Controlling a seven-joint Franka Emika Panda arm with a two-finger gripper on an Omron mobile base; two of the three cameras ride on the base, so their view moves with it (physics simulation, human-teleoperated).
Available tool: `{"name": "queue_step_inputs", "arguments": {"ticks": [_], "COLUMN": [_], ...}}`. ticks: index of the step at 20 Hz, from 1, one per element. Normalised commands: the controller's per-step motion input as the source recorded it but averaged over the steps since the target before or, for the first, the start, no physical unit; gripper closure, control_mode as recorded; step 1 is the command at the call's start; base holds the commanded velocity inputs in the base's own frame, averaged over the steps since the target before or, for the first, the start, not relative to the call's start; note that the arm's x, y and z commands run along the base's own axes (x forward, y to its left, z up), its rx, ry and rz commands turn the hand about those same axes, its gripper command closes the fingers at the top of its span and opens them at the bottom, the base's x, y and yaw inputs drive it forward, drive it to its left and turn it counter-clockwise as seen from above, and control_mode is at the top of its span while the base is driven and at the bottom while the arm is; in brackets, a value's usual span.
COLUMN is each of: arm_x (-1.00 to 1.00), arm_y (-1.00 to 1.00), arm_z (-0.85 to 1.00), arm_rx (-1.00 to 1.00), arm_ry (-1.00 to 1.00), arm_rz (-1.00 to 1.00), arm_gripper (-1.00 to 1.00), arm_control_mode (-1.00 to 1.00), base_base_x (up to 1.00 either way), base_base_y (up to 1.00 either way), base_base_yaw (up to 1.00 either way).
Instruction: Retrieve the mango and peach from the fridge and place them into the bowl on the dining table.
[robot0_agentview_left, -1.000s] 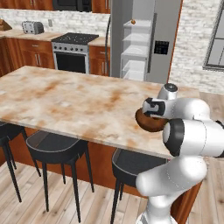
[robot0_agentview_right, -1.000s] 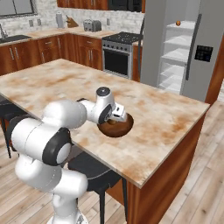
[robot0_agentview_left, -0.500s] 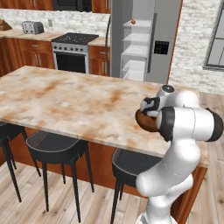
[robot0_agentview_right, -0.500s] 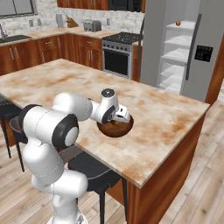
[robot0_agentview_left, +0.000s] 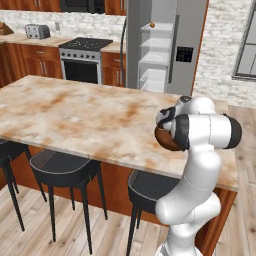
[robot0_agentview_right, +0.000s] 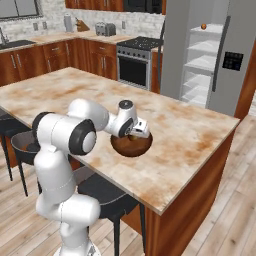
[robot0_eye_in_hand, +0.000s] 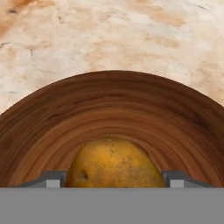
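Kitchen: fridge (robot0_agentview_right: 200, 50) door open behind the marble surface (robot0_agentview_right: 75, 95). Bowl (robot0_agentview_right: 131, 145) upright near its edge. Mango (robot0_eye_in_hand: 114, 164) inside the bowl, long axis indiscernible, between the spread end effector (robot0_eye_in_hand: 114, 179) fingers (robot0_eye_in_hand: 51, 179)

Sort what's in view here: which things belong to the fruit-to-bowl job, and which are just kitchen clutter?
Job:
- bowl on the dining table
- yellow-orange fruit low in the bowl, between the gripper jaws
- fridge, door open, small orange fruit on its top shelf

Lying about:
- stools
- stove
- toaster
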Motion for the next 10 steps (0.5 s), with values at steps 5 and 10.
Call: {"name": "queue_step_inputs", "arguments": {"ticks": [5, 10], "arm_x": [0.07, -0.25], "arm_y": [-0.02, -0.18], "arm_z": [0.00, 0.08], "arm_rx": [0.00, 0.01], "arm_ry": [0.00, 0.00], "arm_rz": [0.00, 0.00], "arm_gripper": [-1.00, -1.00], "arm_control_mode": [-1.00, -1.00], "base_base_x": [0.00, 0.00], "base_base_y": [0.00, 0.00], "base_base_yaw": [0.00, 0.00]}}
